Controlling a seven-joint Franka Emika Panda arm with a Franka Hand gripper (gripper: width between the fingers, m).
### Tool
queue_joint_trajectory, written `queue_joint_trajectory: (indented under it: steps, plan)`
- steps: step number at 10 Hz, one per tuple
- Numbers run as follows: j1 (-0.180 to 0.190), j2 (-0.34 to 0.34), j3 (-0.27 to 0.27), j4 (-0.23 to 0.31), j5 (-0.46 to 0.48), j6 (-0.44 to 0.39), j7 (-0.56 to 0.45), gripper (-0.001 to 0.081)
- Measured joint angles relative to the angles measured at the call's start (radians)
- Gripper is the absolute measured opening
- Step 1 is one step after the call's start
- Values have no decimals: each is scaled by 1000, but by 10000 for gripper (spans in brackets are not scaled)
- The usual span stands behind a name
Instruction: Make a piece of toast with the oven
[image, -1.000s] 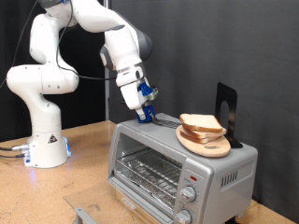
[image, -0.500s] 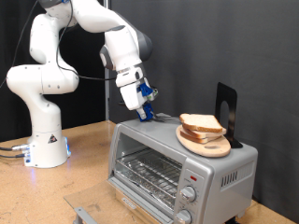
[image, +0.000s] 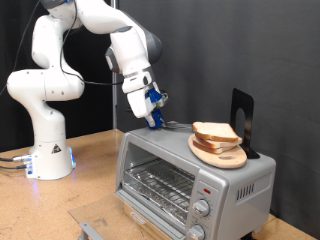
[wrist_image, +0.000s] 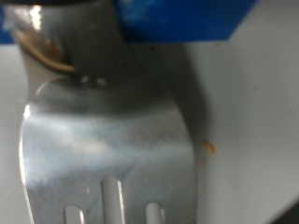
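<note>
The silver toaster oven (image: 170, 160) stands on the table with its glass door open, the wire rack (image: 160, 183) showing inside. A stack of bread slices (image: 215, 132) lies on a round wooden board (image: 228, 158) on the oven's top; I cannot tell the piece of toast from the others. My gripper (image: 154, 120), with blue fingers, hangs just above the oven's top to the exterior view's left of the bread. It is shut on the handle of a slotted metal spatula (wrist_image: 112, 159), whose blade (image: 177, 127) points towards the bread.
A black upright stand (image: 242, 118) sits behind the board on the oven. Two knobs (image: 200, 209) and a red light (image: 206, 188) are on the oven's front. The robot base (image: 48, 150) stands at the exterior view's left. The open oven door's grey handle is at the front.
My gripper with the spatula has hardly moved. The bread and oven have not moved.
</note>
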Motion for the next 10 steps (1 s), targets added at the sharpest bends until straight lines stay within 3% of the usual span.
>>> queue_joint_trajectory:
  steps: [3, 5, 8, 10]
  plan:
    - [12, -57, -152, 17, -22, -151, -8, 482]
    - [4, -81, -244, 45, -119, -300, -5, 483]
    - [1, -80, -230, 30, -91, -242, -16, 485]
    - [-33, -76, -250, 24, -104, -225, -57, 485]
